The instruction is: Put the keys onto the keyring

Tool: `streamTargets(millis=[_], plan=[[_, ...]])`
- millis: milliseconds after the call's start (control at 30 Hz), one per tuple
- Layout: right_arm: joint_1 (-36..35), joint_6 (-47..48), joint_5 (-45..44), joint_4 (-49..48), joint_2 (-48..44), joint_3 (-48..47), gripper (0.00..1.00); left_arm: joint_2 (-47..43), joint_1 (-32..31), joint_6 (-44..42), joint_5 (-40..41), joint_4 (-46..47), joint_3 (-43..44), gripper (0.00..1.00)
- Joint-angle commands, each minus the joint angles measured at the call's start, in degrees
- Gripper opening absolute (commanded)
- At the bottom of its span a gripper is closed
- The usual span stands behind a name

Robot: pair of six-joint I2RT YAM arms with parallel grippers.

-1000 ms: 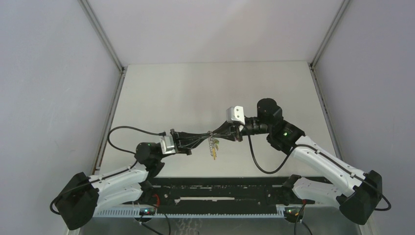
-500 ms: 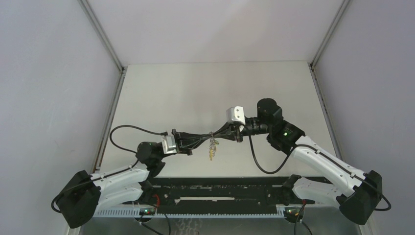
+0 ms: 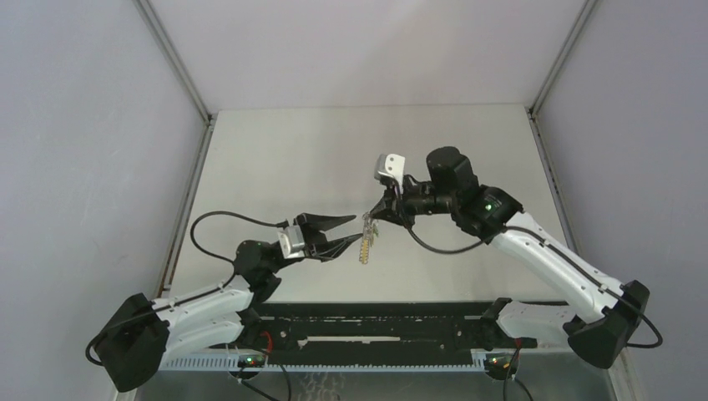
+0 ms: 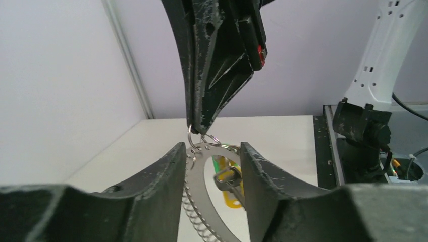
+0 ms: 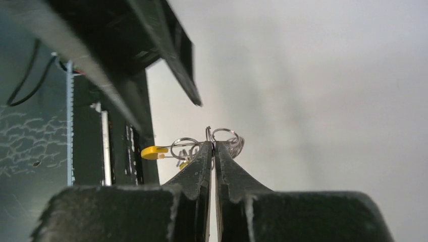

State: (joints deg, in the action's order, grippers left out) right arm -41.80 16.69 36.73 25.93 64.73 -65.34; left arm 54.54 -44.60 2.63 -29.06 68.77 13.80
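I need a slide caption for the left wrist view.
Shut right claw dangles the beaded grey metal keyring just beyond the open left claw.

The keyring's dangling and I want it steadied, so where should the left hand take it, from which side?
Probably the bare beaded rim of the keyring, low, clear of the keys, coming level from the left. It hangs upright from the shut right hand, just past the tips of the open fingers of the left hand.
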Motion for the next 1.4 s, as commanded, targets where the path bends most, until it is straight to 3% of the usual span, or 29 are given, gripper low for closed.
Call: streamTargets(millis=[0, 200, 300, 367, 500, 600, 733, 833, 1367], plan=[[-0.70, -9.49, -18.09, 17.46, 5.10, -9.01, 0.00, -1.92, 0.04, -1.46, 5.80, -4.46, -1.11, 0.51], [0.42, -22.85, -29.46, 30.47, 14.05, -18.55, 0.00, -2.71, -0.04, 0.86, 9.89, -10.43, -1.06, 0.53], [0.11, -22.65, -28.76, 33.58, 17.07, -21.05, 0.00, -1.55, -0.05, 2.64, 10.04, -10.85, -1.23, 0.53], [-1.13, -20.33, -32.93, 37.14, 20.04, -23.87, 0.00, -0.27, -0.05, 3.48, 9.95, -10.71, -1.17, 0.53], [-2.40, -13.43, -26.67, 40.55, 22.94, -27.32, 0.00, 3.49, 0.03, 4.93, 9.72, -6.69, -1.49, 0.53], [-2.13, -14.66, -28.64, 43.64, 25.38, -29.66, 0.00, 6.70, 0.08, 6.74, 8.00, -3.75, -0.99, 0.53], [-0.84, -15.20, -22.58, 45.69, 27.80, -32.42, 0.00, 11.61, 0.04, 8.28, 6.71, 1.11, -0.87, 0.53], [-1.32, -17.00, -29.05, 46.49, 28.42, -33.78, 0.00, 13.30, 0.04, 9.23, 5.00, 1.14, -0.03, 0.54], [-2.16, -16.64, -22.90, 45.33, 28.48, -33.86, 0.00, 20.58, -1.54, 10.25, 4.10, 6.35, 2.98, 0.55]])
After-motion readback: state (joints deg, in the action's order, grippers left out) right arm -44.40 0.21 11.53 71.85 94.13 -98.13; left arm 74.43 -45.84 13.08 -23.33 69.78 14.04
